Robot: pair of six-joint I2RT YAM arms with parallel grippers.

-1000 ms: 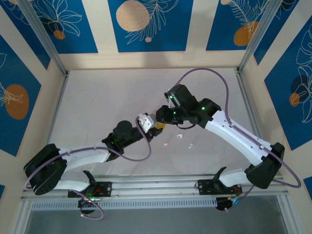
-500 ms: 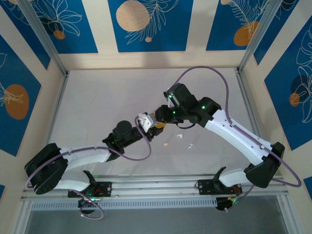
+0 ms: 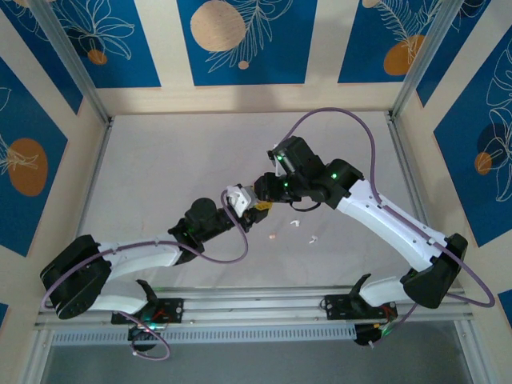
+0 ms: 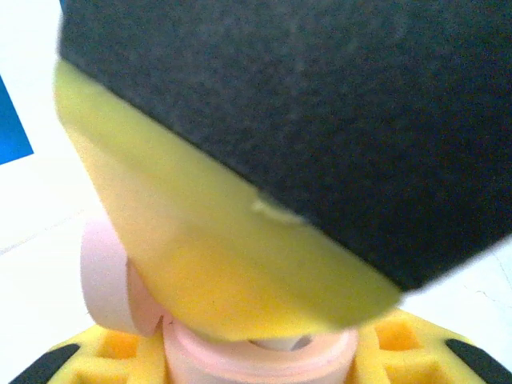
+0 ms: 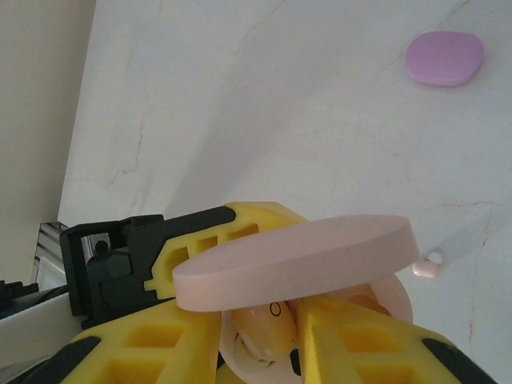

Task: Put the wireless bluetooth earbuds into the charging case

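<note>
Fingers of left gripper (image 3: 256,210) clasp open pink case (image 5: 296,256), earbud (image 5: 258,334) inside

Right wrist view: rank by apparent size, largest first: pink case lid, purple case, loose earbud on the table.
1. pink case lid, though it sits nearest the camera, which inflates it
2. purple case
3. loose earbud

1. A pale, faintly veined table top (image 3: 184,160) lies in the middle, evenly lit.
2. Beige walls (image 3: 168,48) close it in on three sides, hung with blue panels (image 3: 272,40) that carry white leaf outlines and orange discs.
3. Slanted metal posts (image 3: 69,60) stand at the back corners.
4. A metal rail (image 3: 256,308) runs along the near edge, with a grey strip (image 3: 256,364) below it.
</note>
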